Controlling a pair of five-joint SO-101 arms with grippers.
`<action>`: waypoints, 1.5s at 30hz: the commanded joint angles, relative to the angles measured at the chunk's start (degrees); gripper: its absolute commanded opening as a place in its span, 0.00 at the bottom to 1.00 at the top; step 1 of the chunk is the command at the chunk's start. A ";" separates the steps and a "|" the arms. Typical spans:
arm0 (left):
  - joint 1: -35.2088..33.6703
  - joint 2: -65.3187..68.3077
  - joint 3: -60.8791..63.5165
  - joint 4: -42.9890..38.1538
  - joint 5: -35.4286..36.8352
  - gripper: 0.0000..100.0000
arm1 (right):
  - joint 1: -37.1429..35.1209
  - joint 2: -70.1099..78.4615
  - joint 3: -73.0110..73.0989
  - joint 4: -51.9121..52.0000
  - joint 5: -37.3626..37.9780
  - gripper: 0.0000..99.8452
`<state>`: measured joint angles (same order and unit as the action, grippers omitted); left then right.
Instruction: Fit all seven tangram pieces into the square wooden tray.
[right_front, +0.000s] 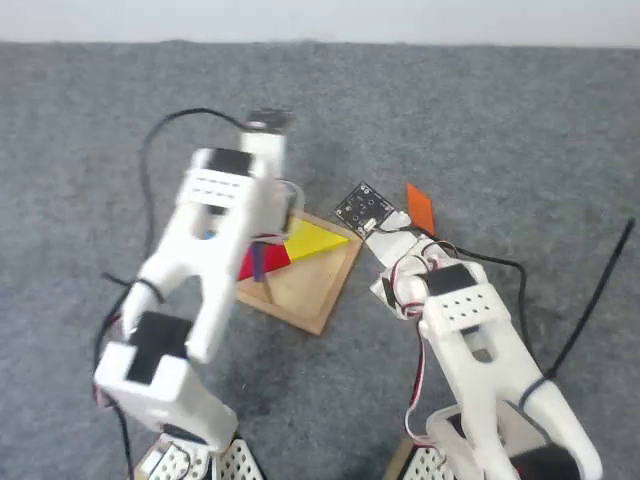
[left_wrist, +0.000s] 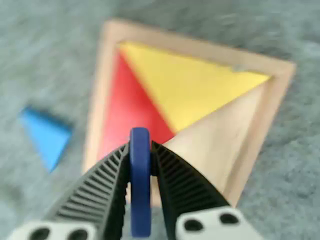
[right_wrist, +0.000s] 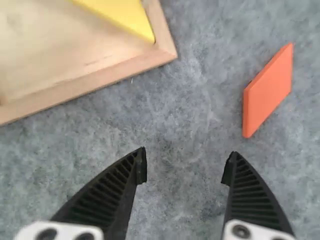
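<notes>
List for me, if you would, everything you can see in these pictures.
tray: one, pale wood, on the mat between the two arms
yellow triangle: one, yellow, flat in the tray
red triangle: one, red, flat in the tray, edge to edge with the yellow triangle
dark blue piece: one, dark blue, held on edge above the tray
light blue triangle: one, light blue, on the mat just outside the tray
orange piece: one, orange, four-sided and slanted, flat on the mat apart from the tray
mat: one, grey, under everything
left gripper: one, black fingers, shut on the dark blue piece
right gripper: one, black fingers, open over bare mat between a tray corner and the orange piece
</notes>
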<state>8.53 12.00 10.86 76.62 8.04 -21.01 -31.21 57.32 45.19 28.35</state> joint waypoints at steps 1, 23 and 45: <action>3.87 5.27 -3.47 -1.14 0.70 0.01 | 1.36 -4.00 -0.35 -1.19 0.00 0.25; 5.54 7.56 -8.57 8.44 0.18 0.20 | 7.16 -4.62 -1.58 -3.65 -5.19 0.06; -17.05 -40.35 20.53 -6.86 1.93 0.20 | 2.51 0.66 -2.99 -4.70 -7.65 0.05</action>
<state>1.76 -19.65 30.29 73.36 9.10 -14.51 -32.35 57.49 41.14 19.12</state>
